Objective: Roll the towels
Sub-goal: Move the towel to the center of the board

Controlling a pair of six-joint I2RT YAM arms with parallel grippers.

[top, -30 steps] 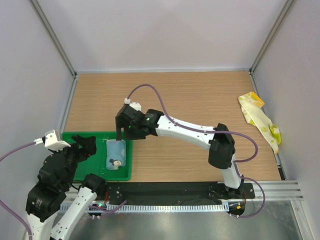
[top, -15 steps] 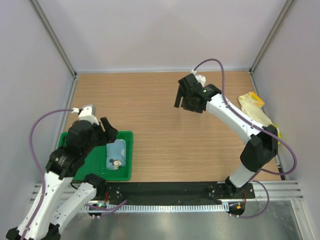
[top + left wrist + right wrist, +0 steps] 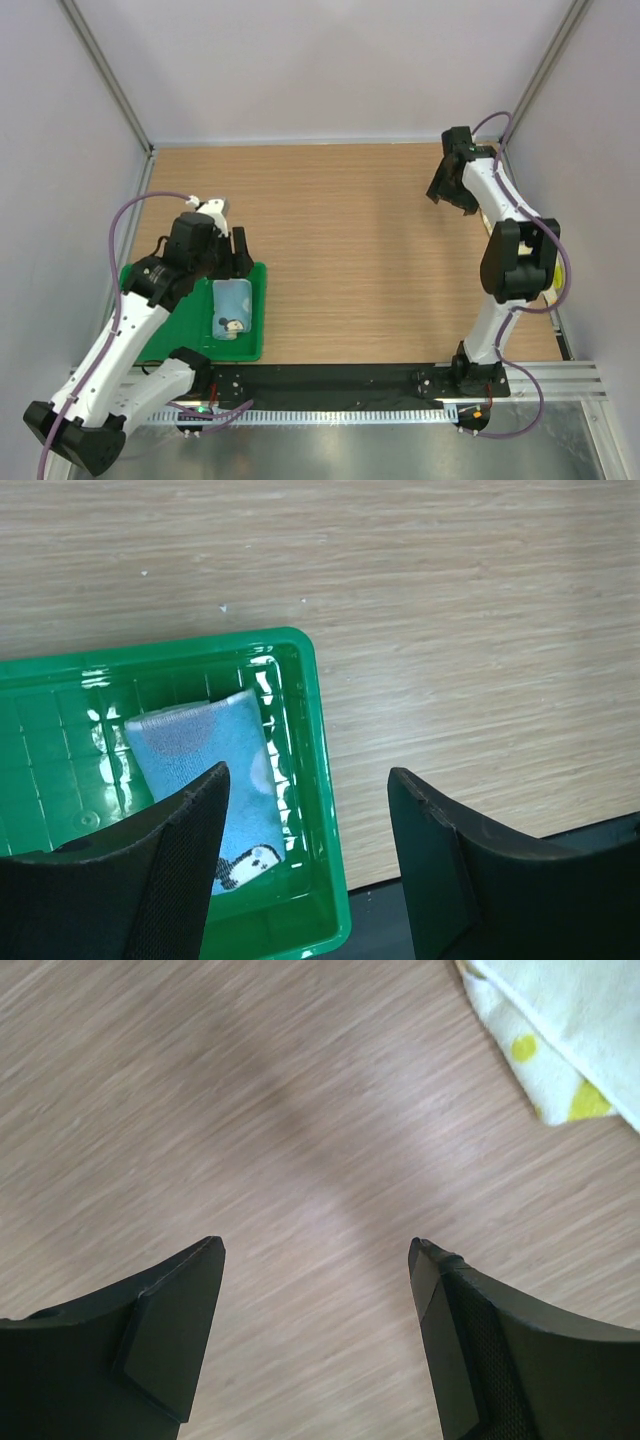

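A light blue towel (image 3: 200,748) with a Mickey Mouse print lies folded up in the green tray (image 3: 312,825), at the near left of the table (image 3: 340,230). My left gripper (image 3: 308,773) hangs open above the tray's right rim, with the blue towel (image 3: 232,308) below its left finger and nothing between the fingers. A yellow-cream towel (image 3: 565,1035) with green dots lies flat on the wood, beyond and to the right of my right gripper (image 3: 317,1245), which is open and empty over bare wood. From above, the right arm hides most of that towel (image 3: 557,275).
The green tray (image 3: 255,340) sits at the table's near left edge, beside the black base rail (image 3: 350,380). Grey walls close off the left, back and right. My right gripper (image 3: 447,190) is near the back right corner and my left gripper (image 3: 228,262) is over the tray.
The right arm swung from over the tray across to the back right, near the yellow-cream towel. The left arm came forward over the tray, and its jaws narrowed a little.
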